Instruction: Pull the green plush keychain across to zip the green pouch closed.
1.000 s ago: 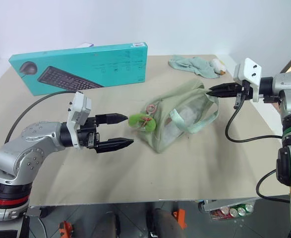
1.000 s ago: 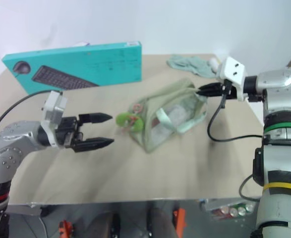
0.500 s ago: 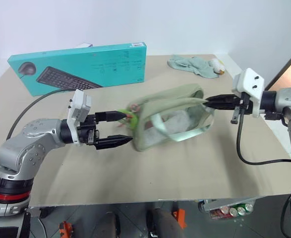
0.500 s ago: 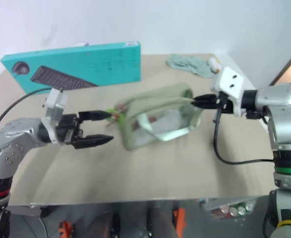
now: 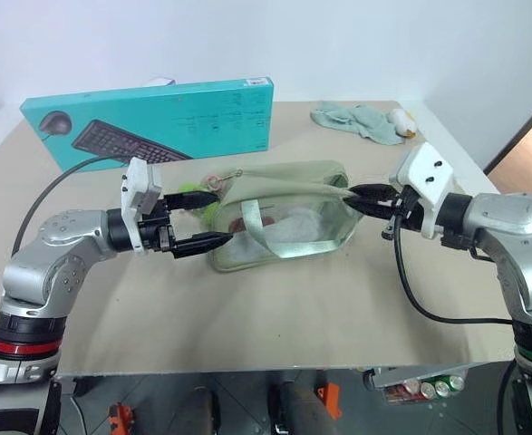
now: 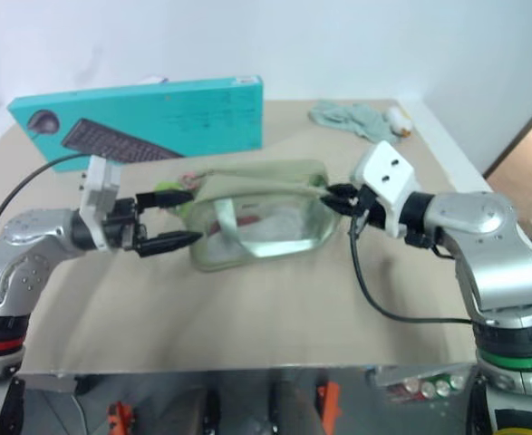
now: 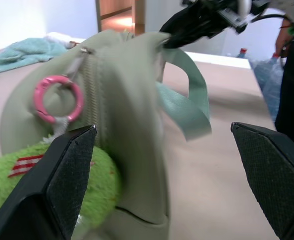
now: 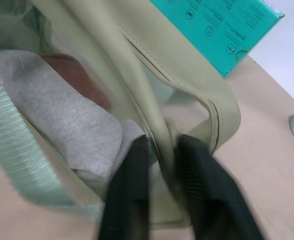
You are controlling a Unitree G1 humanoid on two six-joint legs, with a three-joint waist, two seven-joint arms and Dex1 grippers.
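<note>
Left eye view shows the green pouch (image 5: 284, 217) lying on the tan table (image 5: 275, 317) between the two grippers. The left gripper (image 5: 202, 220) points level toward the pouch's near end with its two black fingers spread wide; the green plush keychain (image 7: 46, 185) sits just past their tips, against that end of the pouch, one fingertip beside it and nothing gripped. In the left wrist view the keychain's pink ring (image 7: 58, 98) hangs from the zip pull just above the fuzzy charm and the tip of the left-hand finger. The right gripper (image 5: 356, 197) is at the pouch's far end, and the right wrist view shows its fingers (image 8: 129, 200) a little apart with the pouch's end seam pinched between them. A teal keyboard box (image 5: 157, 122) stands well behind the left gripper, and a pale cloth (image 5: 356, 120) lies well behind the right one.
</note>
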